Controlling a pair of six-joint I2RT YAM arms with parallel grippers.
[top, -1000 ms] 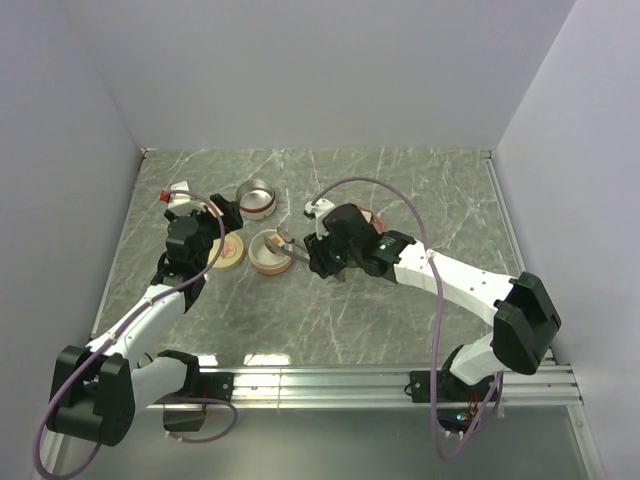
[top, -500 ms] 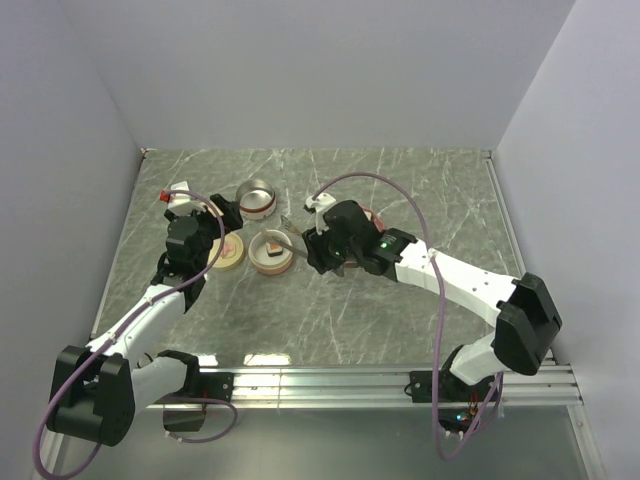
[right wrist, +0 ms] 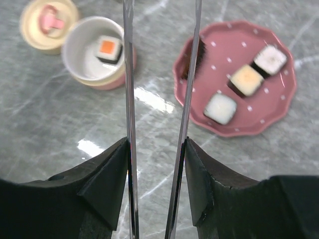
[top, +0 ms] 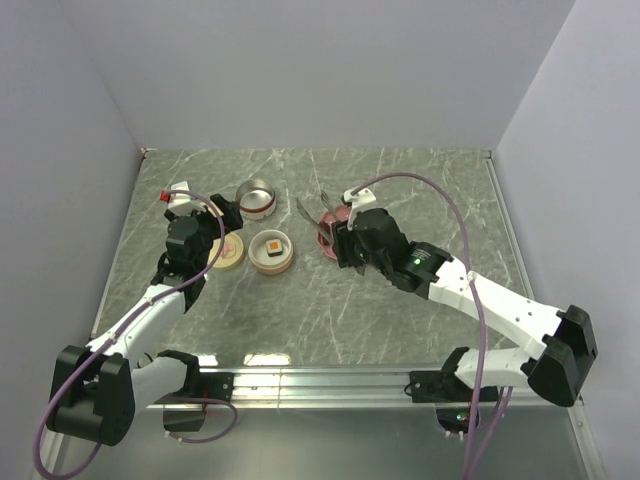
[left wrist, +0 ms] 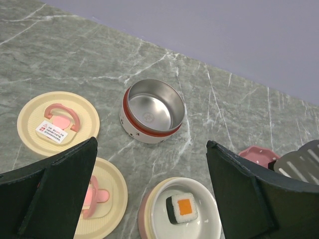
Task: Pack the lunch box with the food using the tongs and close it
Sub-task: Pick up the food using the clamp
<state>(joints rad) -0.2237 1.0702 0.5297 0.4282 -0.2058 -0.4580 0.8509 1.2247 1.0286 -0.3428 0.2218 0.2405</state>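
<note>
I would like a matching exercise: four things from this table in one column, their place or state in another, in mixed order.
1 orange-topped sushi piece
2 round steel bowl
3 long grey metal tongs
4 pink scalloped plate

A empty
B carries several food pieces
C gripped by the right hand
D inside the white bowl with pink wall

Pairs: 1-D, 2-A, 3-C, 4-B
</note>
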